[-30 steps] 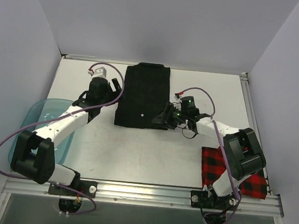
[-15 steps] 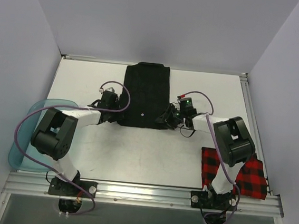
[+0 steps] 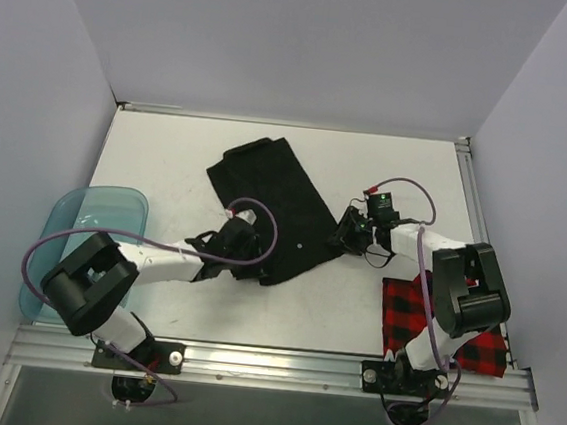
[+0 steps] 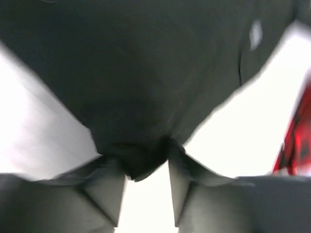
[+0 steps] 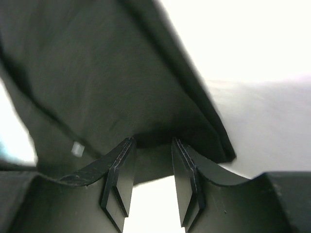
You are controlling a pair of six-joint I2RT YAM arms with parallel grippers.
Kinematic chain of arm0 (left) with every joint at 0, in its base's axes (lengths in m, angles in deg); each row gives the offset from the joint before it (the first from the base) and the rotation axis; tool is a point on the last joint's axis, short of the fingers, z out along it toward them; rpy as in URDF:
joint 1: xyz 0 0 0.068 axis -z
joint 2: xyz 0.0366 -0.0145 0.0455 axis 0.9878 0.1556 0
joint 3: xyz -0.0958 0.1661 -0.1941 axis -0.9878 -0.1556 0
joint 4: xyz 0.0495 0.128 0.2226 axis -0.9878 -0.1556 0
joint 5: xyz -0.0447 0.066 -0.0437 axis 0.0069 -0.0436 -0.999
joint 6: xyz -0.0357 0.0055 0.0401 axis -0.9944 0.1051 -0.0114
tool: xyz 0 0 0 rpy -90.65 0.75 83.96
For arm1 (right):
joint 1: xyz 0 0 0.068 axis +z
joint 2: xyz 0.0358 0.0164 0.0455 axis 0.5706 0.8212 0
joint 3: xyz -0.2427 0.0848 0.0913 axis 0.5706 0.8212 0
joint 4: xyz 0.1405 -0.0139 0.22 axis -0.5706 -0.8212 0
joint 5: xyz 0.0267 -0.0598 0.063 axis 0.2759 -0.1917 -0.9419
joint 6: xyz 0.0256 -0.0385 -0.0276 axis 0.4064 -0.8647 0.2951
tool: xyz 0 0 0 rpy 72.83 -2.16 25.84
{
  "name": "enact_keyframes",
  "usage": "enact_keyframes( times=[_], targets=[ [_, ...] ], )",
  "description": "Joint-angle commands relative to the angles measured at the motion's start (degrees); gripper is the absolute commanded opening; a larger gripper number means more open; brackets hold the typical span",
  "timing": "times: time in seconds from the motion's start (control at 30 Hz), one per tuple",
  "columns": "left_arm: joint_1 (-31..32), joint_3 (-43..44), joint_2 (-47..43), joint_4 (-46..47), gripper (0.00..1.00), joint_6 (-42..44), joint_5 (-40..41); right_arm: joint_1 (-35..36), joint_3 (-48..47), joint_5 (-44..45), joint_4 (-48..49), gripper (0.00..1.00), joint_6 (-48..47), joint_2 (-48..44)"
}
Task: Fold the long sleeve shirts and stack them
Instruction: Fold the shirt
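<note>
Lying askew, black shirt (image 3: pixel 273 193) spans left tool (image 3: pixel 256 259) to right tool (image 3: pixel 341 241).

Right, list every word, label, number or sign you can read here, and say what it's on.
No readable text anywhere.
Black shirt: only a small white spot, too blurred to show any letters.
Checked shirt: pattern only, no label in view.
Blue tub: no markings visible.

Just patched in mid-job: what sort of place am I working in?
Likely a lab robot cell, not a home: plain grey walls enclose a white table, edged by an aluminium rail.
</note>
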Motion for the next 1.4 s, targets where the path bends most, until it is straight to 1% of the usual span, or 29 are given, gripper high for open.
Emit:
enact_keyframes(
  times=[0.0, 0.03, 0.07, 0.13, 0.17, 0.2, 0.23, 0.27, 0.3, 0.37, 0.4, 0.43, 0.47, 0.5, 0.53, 0.57, 0.67, 0.7, 0.77, 0.87, 0.97, 1.07, 1.2, 1.37],
  targets=[
    [10.5, -4.3, -4.1, -9.3, 0.50, -8.4, -1.3, -1.3, 1.4, 8.8, -14.7, 0.37, -7.6, -3.7],
    [12.2, -4.6, -5.6, -9.5, 0.57, -9.2, 0.3, -1.3, 1.0, 9.2, -16.6, 0.37, -8.2, -6.4],
    [13.5, -4.4, -9.1, -9.9, 0.70, -10.0, 1.3, -1.2, 0.6, 9.1, -17.3, 0.38, -8.3, -8.1],
    [14.6, -3.7, -13.1, -13.8, 0.83, -10.3, 4.8, -0.6, 0.2, 9.0, -19.5, 0.39, -8.8, -13.3],
    [14.6, -3.0, -16.9, -15.2, 0.89, -9.4, 6.1, 0.4, -0.1, 9.1, -20.2, 0.39, -8.8, -15.2],
    [14.3, -2.6, -18.8, -16.6, 0.91, -8.8, 7.8, 1.1, -0.1, 9.2, -21.0, 0.40, -8.8, -18.5],
    [14.0, -2.1, -20.5, -19.4, 0.91, -8.2, 11.0, 1.9, 0.1, 9.2, -21.7, 0.41, -8.1, -20.2],
    [13.5, -1.4, -23.0, -20.6, 0.91, -6.7, 12.6, 3.9, 0.5, 8.8, -21.8, 0.41, -7.5, -21.6],
    [12.6, -1.4, -23.9, -21.5, 0.91, -6.1, 13.5, 4.9, 1.3, 8.6, -21.7, 0.41, -6.7, -24.0],
    [8.0, -1.8, -25.2, -21.5, 0.88, -4.0, 13.0, 7.5, 2.4, 8.5, -20.1, 0.41, -4.1, -25.8],
    [6.1, -1.9, -25.1, -20.8, 0.82, -2.7, 12.5, 10.0, 3.9, 8.1, -18.9, 0.42, -3.0, -26.8],
    [2.5, -2.1, -24.7, -19.2, 0.78, -1.9, 12.0, 10.9, 4.9, 7.2, -15.2, 0.42, -0.8, -27.2],
    [0.9, -2.1, -23.1, -18.0, 0.75, 0.1, 10.3, 11.6, 5.8, 6.2, -12.6, 0.42, 0.5, -27.2],
    [-0.7, -1.6, -22.0, -16.8, 0.70, 1.2, 10.0, 12.8, 7.9, 4.1, -7.3, 0.42, 1.8, -26.9],
    [-2.5, -1.0, -20.7, -15.1, 0.67, 2.3, 9.9, 13.0, 8.7, 3.3, -4.6, 0.41, 2.8, -26.4],
    [-3.4, -0.4, -18.0, -14.1, 0.66, 4.8, 9.4, 13.3, 9.5, 2.8, -2.5, 0.41, 4.4, -25.8],
    [-5.2, 3.4, -12.4, -12.2, 0.60, 8.3, 8.3, 13.7, 11.7, 1.8, 3.0, 0.41, 6.2, -21.8],
    [-5.3, 4.4, -11.3, -12.2, 0.60, 8.9, 8.6, 13.7, 12.2, 1.1, 5.8, 0.41, 6.6, -19.6],
    [-5.7, 6.6, -8.7, -12.3, 0.59, 9.8, 8.7, 13.8, 14.0, -0.1, 8.4, 0.41, 7.0, -17.7],
    [-5.8, 7.9, -6.4, -11.7, 0.51, 10.2, 8.5, 13.8, 15.7, -1.5, 12.3, 0.40, 7.5, -14.3],
    [-5.9, 8.8, -3.7, -11.1, 0.46, 10.2, 6.9, 13.7, 16.6, -2.2, 15.3, 0.41, 8.0, -10.9],
    [-5.8, 9.3, -1.7, -11.1, 0.45, 9.7, 5.7, 13.8, 16.8, -2.3, 16.8, 0.41, 8.2, -10.0],
    [-5.5, 9.3, 0.0, -11.0, 0.45, 9.1, 5.1, 13.8, 16.9, -2.3, 16.2, 0.40, 7.6, -9.9],
    [-5.3, 9.0, 0.6, -11.5, 0.46, 8.9, 7.1, 13.8, 17.3, -1.9, 15.6, 0.41, 7.0, -10.5]
  ],
)
